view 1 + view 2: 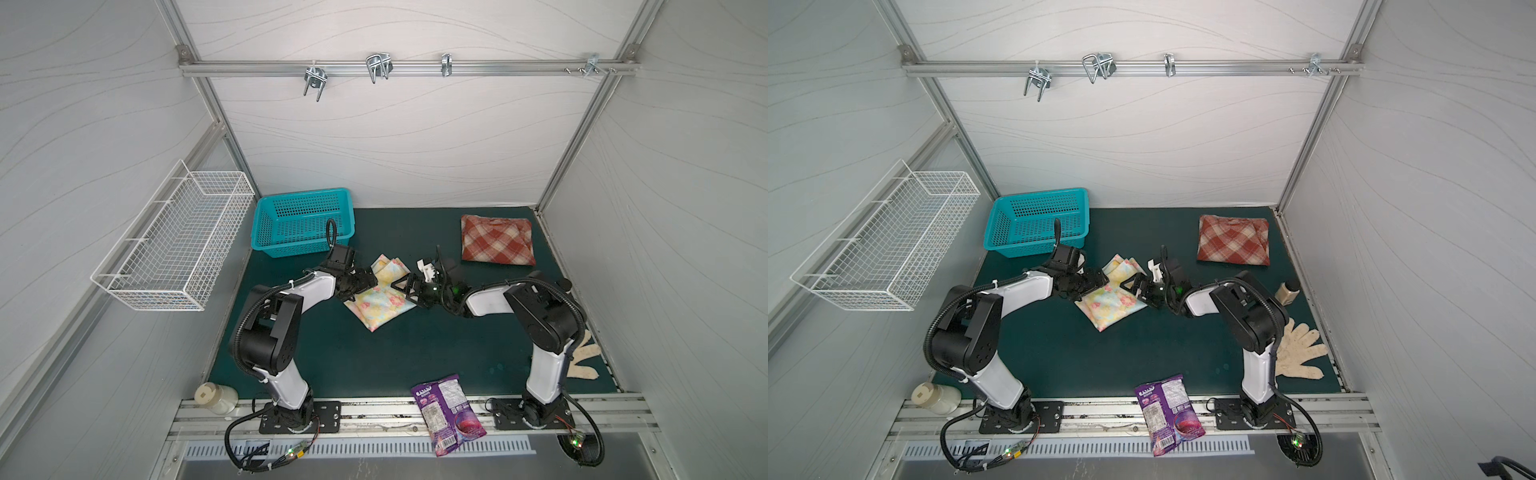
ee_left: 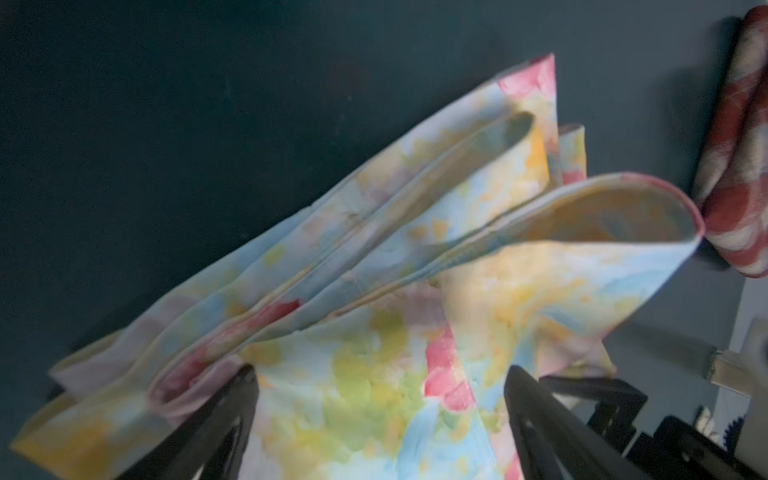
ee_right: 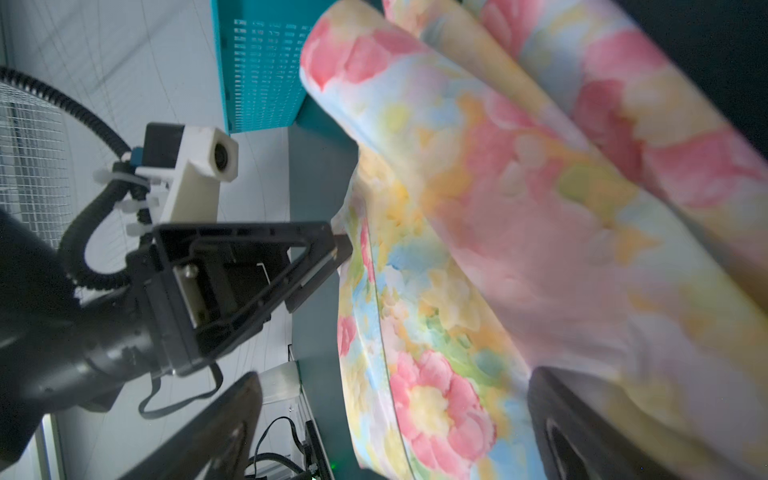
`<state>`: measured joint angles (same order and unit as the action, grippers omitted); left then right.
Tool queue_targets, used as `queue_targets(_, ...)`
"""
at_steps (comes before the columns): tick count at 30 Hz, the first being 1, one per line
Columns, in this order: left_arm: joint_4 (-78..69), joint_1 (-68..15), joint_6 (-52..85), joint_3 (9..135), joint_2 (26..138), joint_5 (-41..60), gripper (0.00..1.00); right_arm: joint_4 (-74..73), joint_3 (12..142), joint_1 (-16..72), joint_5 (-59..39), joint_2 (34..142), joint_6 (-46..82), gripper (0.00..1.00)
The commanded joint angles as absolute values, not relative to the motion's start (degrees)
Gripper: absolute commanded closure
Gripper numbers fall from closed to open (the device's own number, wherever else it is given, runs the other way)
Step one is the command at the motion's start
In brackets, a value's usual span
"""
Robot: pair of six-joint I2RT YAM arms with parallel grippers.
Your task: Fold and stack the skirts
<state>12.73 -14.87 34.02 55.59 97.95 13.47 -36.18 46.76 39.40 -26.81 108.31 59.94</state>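
Green mat (image 1: 374,361), loosely folded floral skirt (image 1: 384,306), left claw (image 1: 372,281), right claw (image 1: 398,286) both gaping astride

The pastel yellow-blue skirt with pink flowers (image 1: 380,305) lay folded into a rough, tilted rectangle just right of the teal basket (image 1: 291,243) and nearer the front, its far end raised in loose, open folds. The rust-red and cream plaid skirt (image 1: 496,240) lay folded flat, well right of the basket and level with it.
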Motion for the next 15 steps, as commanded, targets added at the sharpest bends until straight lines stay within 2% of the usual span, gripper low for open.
queue_targets(1,17.53,-14.52,30.95,61.12,99.44,12.57,0.07,-37.52,44.30,42.74,-23.45,106.99,65.63,0.01)
queue_targets(5,17.71,-14.50,31.62,63.78,97.33,13.40,0.07,-32.11,46.28,46.23,-20.49,101.77,62.72,0.01)
queue_targets(9,20.15,-14.50,32.29,65.62,92.52,14.53,0.07,-20.42,51.57,46.72,-17.78,94.51,54.74,0.01)
queue_targets(12,18.62,-14.50,34.92,62.59,86.37,16.66,0.07,-10.39,57.63,45.95,-15.56,91.08,46.92,0.01)
queue_targets(15,15.60,-14.50,38.41,56.93,80.42,19.11,0.07,-7.54,61.39,43.91,-16.81,90.88,43.95,0.01)
